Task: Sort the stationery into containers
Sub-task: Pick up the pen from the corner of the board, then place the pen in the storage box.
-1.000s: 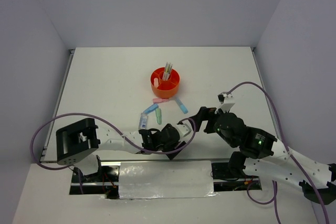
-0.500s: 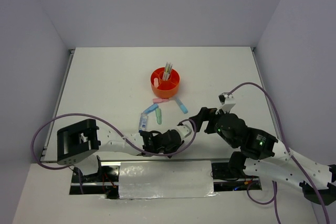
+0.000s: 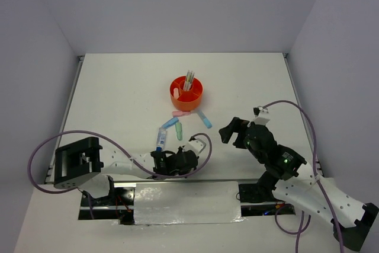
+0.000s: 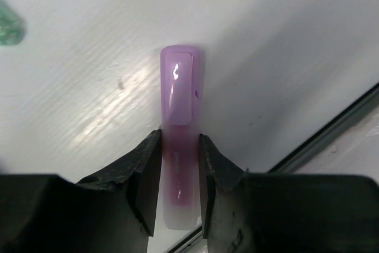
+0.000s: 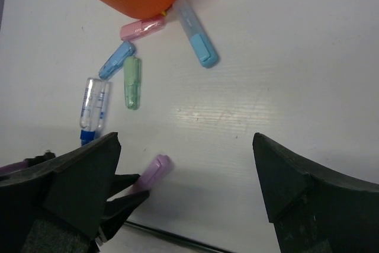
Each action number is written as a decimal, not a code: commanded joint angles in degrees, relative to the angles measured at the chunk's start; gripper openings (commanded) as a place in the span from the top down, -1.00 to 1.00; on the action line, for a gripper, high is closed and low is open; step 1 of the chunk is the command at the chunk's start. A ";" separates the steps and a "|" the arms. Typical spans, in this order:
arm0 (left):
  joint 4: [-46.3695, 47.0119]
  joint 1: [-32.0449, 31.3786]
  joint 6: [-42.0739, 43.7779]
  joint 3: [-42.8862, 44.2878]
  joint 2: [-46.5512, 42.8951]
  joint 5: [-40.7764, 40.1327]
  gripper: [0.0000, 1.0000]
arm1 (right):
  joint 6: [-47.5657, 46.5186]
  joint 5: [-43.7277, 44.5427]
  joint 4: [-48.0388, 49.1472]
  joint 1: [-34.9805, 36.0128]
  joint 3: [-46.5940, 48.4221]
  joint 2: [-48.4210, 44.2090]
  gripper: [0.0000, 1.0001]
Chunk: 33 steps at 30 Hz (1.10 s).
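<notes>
A purple highlighter (image 4: 179, 87) lies flat on the white table (image 3: 118, 99) near the lower edge of the overhead frame. The left gripper (image 4: 179, 141) is clamped on its rear half, one finger (image 4: 148, 170) pressed on each side, and the capped end sticks out ahead of them. Just above it in the overhead frame lie a white-blue tube (image 5: 93, 108), a green highlighter (image 5: 132, 82) and a short blue highlighter (image 5: 116, 60), close together but apart from the held one. Higher up, a pink highlighter (image 5: 142, 29) and a longer blue highlighter (image 5: 195, 34) rest by the foot of the orange organizer (image 3: 177, 100), at centre frame. Several pens (image 3: 189, 79) stand upright in its middle cup. The right gripper (image 5: 186, 143) hangs over bare table in the right-centre of the overhead frame, spread wide and holding nothing.
</notes>
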 commanded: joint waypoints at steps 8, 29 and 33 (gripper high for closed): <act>15.33 -1.61 2.67 -9.23 -18.88 -4.73 1.00 | 4.78 -16.97 18.89 -1.11 -5.22 3.49 -0.92; 23.25 -2.05 7.77 -13.29 -28.31 -3.76 1.00 | 8.48 -23.66 33.04 9.17 -4.43 19.40 -0.15; 23.60 -1.97 8.47 -12.67 -27.87 -3.49 1.00 | 8.22 -23.66 34.81 9.26 -4.17 20.37 0.41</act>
